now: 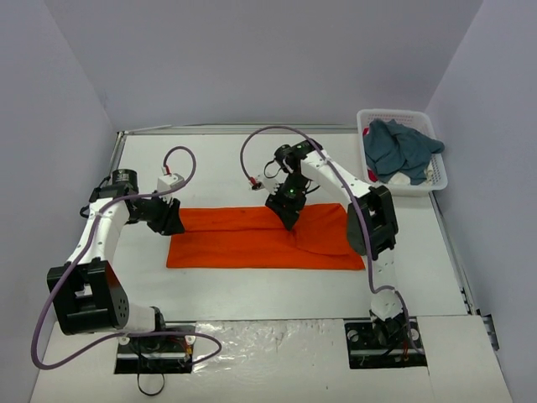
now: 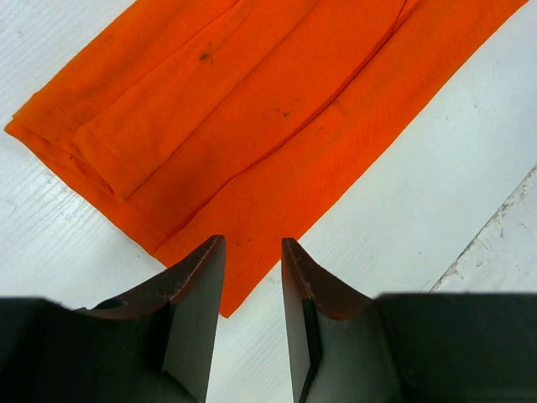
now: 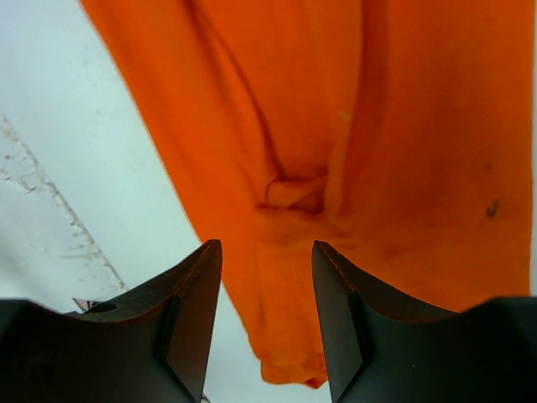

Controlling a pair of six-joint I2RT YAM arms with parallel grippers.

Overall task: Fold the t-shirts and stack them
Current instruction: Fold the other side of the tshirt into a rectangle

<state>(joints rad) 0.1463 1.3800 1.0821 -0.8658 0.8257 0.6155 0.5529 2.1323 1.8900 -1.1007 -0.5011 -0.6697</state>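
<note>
The orange t-shirt [image 1: 260, 239] lies on the table as a long flat band, folded lengthwise. My left gripper [image 1: 170, 220] hovers at its left end, open and empty; in the left wrist view [image 2: 252, 243] the shirt's corner [image 2: 252, 126] lies just past the fingertips. My right gripper [image 1: 287, 217] is above the shirt's upper edge near the middle, open and empty; in the right wrist view [image 3: 267, 248] bunched orange cloth [image 3: 294, 201] sits between and beyond the fingers. The teal-blue t-shirt [image 1: 401, 149] lies crumpled in the basket.
A white lattice basket [image 1: 437, 172] stands at the back right corner. Raised table edges run along the back and right sides. Cables loop above both arms.
</note>
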